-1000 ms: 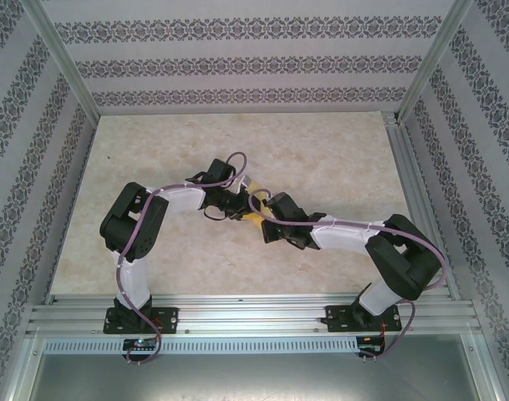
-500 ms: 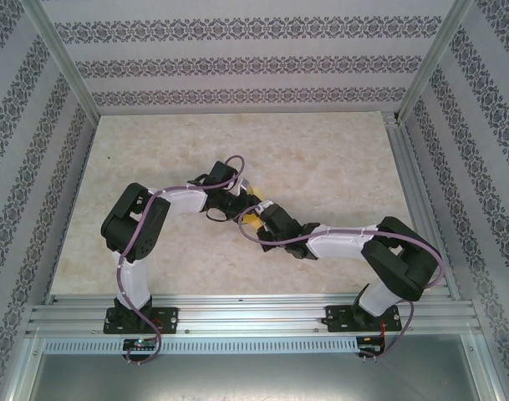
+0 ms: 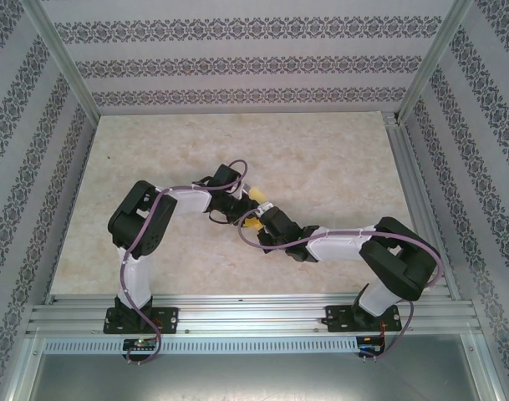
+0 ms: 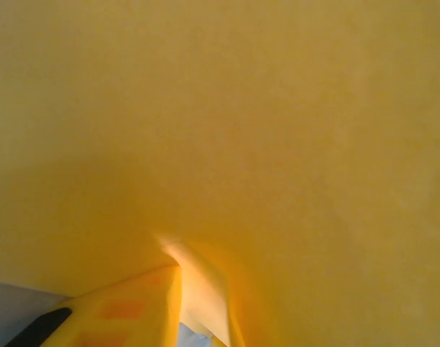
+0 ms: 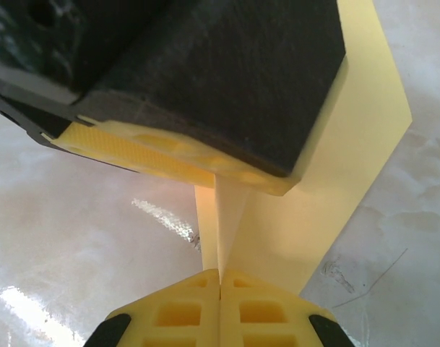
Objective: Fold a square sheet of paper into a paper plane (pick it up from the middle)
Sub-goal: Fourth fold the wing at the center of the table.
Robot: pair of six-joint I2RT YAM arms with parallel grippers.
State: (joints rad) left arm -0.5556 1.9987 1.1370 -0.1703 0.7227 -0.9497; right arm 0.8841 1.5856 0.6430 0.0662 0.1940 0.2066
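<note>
The right gripper (image 5: 220, 276) has its two yellow pads (image 5: 183, 314) pressed flat together at 6 o'clock in its wrist view. A narrow folded ridge of the paper (image 5: 350, 137) is pinched between their tips. From that pinch the pale-yellow paper rises toward 12 o'clock and fans out toward 1 o'clock. There a straight edge and a corner stand clear above the table (image 5: 75, 238). Just above the pinch, a black finger (image 5: 205, 87) of the left gripper, with a yellow pad on its underside, lies across the paper. The ridge runs up under that pad.

Whether the left gripper (image 3: 240, 200) is spread or closed cannot be told. In its own wrist view part of one yellow finger (image 4: 126, 311) with a black tip shows at 7 o'clock. The paper (image 4: 241, 130) lies close before the lens, with a small crumpled fold at 6 o'clock.

From above, the two grippers meet near the middle of the table (image 3: 321, 159). The left gripper sits at 10 o'clock from the right gripper (image 3: 256, 219), just beside it. A small patch of the paper (image 3: 259, 194) shows at 12 o'clock from the right gripper, against the left gripper's tip.
</note>
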